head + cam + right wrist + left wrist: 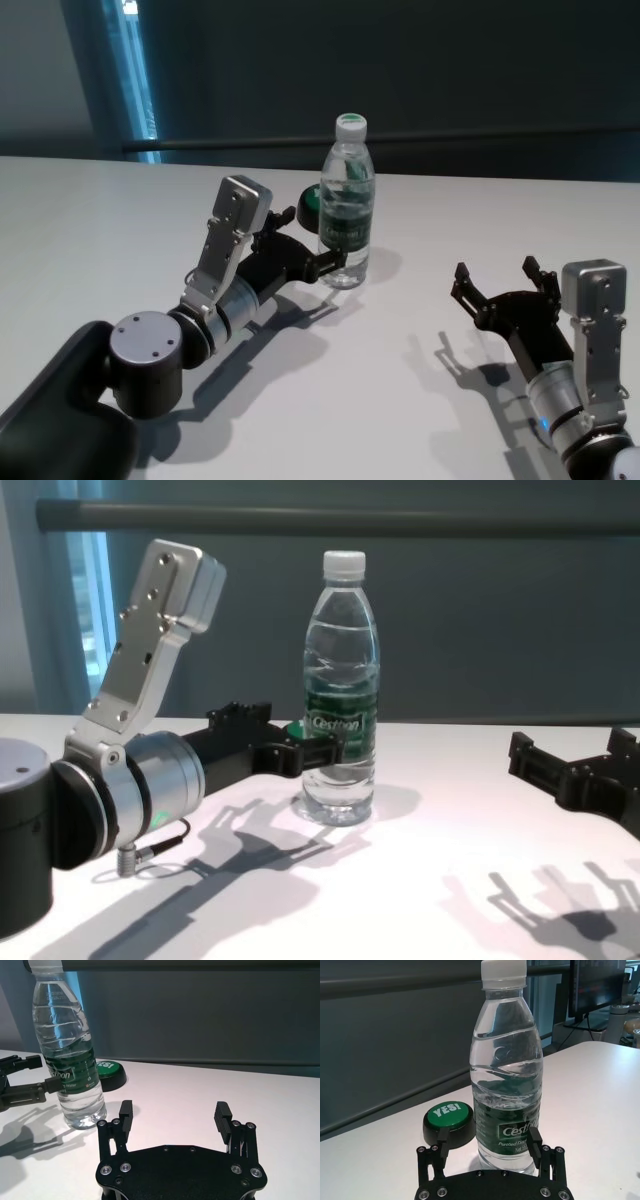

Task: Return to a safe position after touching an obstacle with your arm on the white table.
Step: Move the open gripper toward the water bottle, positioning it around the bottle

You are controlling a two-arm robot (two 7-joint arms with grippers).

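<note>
Bottle touched, arm not yet pulled back

Bottle point(346, 205) stands upright at the middle of the head view, on the white table point(90, 220). The left gripper point(489, 1146) sits right at its base with fingers spread apart on both sides, not squeezing, because the job is only to touch. A green button point(449, 1119) lies just beside the bottle. At the lower right, the right gripper point(497, 282) waits well apart, fingers apart too.

A low round button point(449, 1122) with a black base and a green top is seen toward the far edge of the table. "YES!" is printed on it in white. A dark monitor point(597, 987) is seen beyond the table's far edge.
</note>
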